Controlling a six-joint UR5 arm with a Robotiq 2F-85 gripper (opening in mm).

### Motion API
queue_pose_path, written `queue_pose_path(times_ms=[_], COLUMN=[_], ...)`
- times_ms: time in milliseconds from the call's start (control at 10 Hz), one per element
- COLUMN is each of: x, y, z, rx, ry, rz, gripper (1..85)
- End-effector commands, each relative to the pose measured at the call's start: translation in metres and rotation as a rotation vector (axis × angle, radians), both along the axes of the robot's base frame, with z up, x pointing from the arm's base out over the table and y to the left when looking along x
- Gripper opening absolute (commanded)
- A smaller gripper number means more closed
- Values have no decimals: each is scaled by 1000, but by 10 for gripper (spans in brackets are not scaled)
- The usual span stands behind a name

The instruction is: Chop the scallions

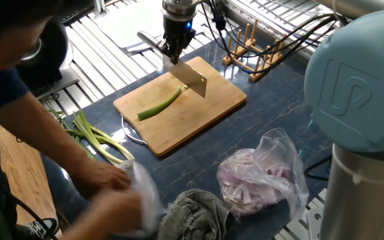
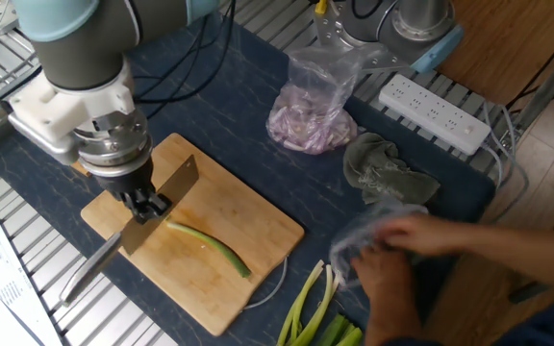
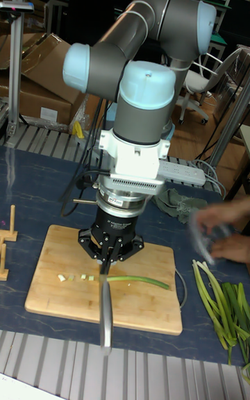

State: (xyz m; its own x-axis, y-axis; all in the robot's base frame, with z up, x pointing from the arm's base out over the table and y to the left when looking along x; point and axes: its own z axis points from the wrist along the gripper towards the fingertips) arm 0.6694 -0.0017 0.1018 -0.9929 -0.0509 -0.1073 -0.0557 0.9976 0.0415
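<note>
One scallion stalk (image 1: 159,105) lies across the wooden cutting board (image 1: 209,110), also seen as the stalk (image 2: 210,246) and the stalk (image 3: 136,280). A few small cut scallion bits (image 3: 73,277) sit to its left on the board. My gripper (image 1: 174,55) (image 2: 148,203) (image 3: 107,262) is shut on a knife (image 2: 166,192), with the blade (image 1: 193,78) edge-down just past the stalk's pale end. Several whole scallions (image 1: 97,138) (image 2: 311,309) (image 3: 223,306) lie on the table beside the board.
A person's arm and hands (image 1: 105,190) (image 2: 402,252) hold a clear plastic bag by the loose scallions. A bag of pink onion slices (image 1: 259,177), a grey cloth (image 1: 192,212), a wooden rack (image 1: 253,43) and a power strip (image 2: 436,111) surround the board.
</note>
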Motion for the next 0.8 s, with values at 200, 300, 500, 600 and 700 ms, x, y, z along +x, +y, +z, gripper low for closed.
queue_pose_path(times_ms=[200, 300, 500, 600, 700], x=[-14, -17, -17, -18, -19], y=[3, 4, 7, 10, 12], z=[8, 10, 7, 6, 6], rx=[-9, -8, 4, 11, 12], ry=[12, 17, 11, 12, 13], rz=[9, 11, 32, 43, 58], gripper=[13, 13, 13, 13, 13])
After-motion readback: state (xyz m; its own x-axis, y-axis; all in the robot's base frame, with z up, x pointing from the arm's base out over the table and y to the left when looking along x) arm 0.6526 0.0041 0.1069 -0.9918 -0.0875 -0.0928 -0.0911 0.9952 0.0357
